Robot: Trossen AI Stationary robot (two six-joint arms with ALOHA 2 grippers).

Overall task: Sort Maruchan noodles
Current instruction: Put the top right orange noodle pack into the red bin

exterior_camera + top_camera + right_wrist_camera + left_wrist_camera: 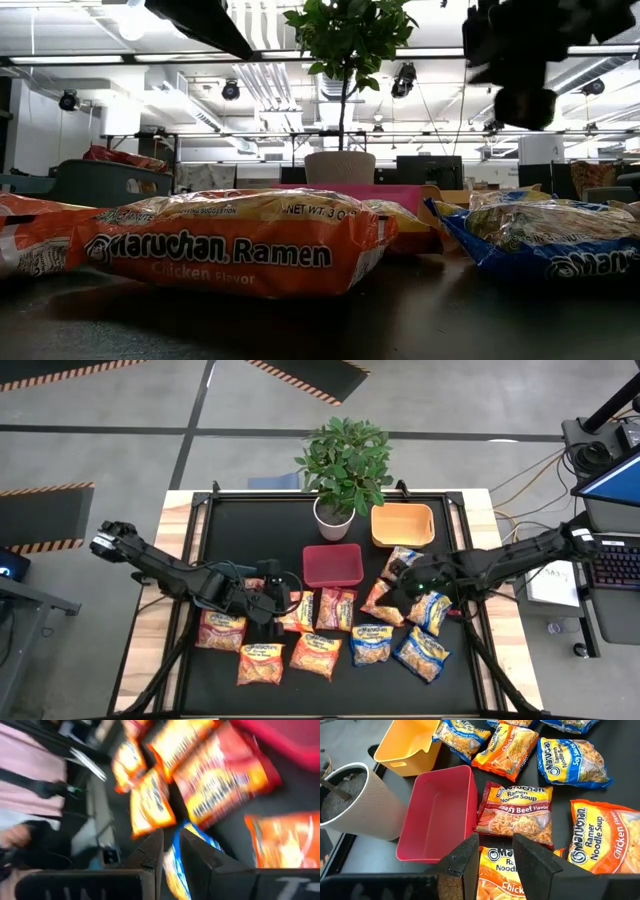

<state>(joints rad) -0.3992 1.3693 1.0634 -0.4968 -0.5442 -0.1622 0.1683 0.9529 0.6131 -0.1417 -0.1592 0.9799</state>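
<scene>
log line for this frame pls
left gripper: open, over chicken packet | right gripper: nearly shut, empty, above blue packet | red bin: empty

Ramen packets (pixel 316 654) lie flat, scattered.

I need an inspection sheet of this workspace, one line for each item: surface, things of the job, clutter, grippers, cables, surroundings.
Surface: black mat on a wooden table.
Things of the job: Maruchan packets lie loose on the near half of the mat, orange ones mostly left and middle, blue ones to the right. The red bin and the orange bin hold no packets.
Clutter: potted plant behind the red bin.
Grippers: left gripper over an orange packet, fingers apart, holding nothing. Right gripper above the packets on the right, fingers nearly closed, empty.
Cables: several on the floor to the right.
Surroundings: laptop and keyboard at the right; striped floor markings.
</scene>
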